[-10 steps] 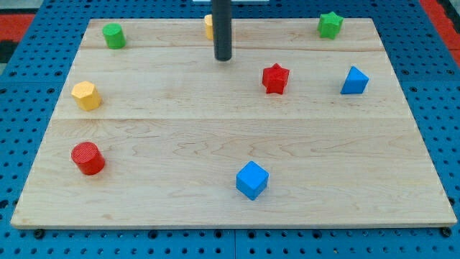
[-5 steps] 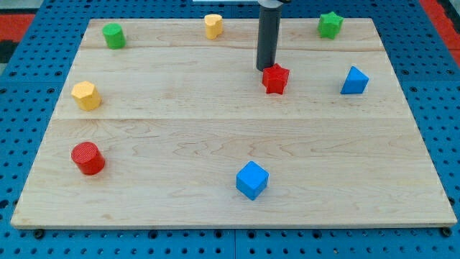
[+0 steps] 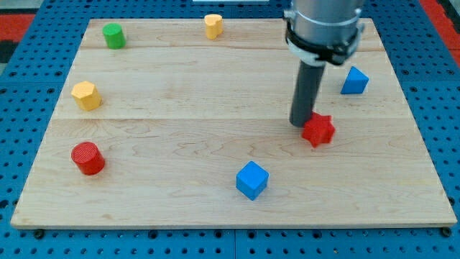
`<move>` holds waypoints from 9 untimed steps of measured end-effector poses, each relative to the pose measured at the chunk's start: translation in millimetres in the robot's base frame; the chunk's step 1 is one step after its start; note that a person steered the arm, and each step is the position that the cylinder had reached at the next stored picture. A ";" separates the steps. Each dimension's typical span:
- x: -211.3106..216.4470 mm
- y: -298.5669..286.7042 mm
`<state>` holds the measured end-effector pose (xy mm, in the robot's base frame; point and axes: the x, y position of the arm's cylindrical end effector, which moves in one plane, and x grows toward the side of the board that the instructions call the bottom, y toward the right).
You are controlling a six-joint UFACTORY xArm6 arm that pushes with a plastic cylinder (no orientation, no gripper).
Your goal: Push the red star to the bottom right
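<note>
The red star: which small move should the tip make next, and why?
Probably keep pushing toward the view's bottom right. My tip sits at the red star's upper-left side, touching or nearly so, and the star lies short of the board's bottom-right corner, with no block between.

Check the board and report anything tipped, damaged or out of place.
Nothing stands out. My tip sits against the upper-left of the red star, which lies flat on the board. The blue cube, red cylinder and other blocks stand apart, undamaged. The arm hides the top-right corner.
</note>
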<state>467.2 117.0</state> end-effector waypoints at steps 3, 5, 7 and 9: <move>15.2 34.6; 68.4 41.6; 90.2 44.9; 59.3 -8.6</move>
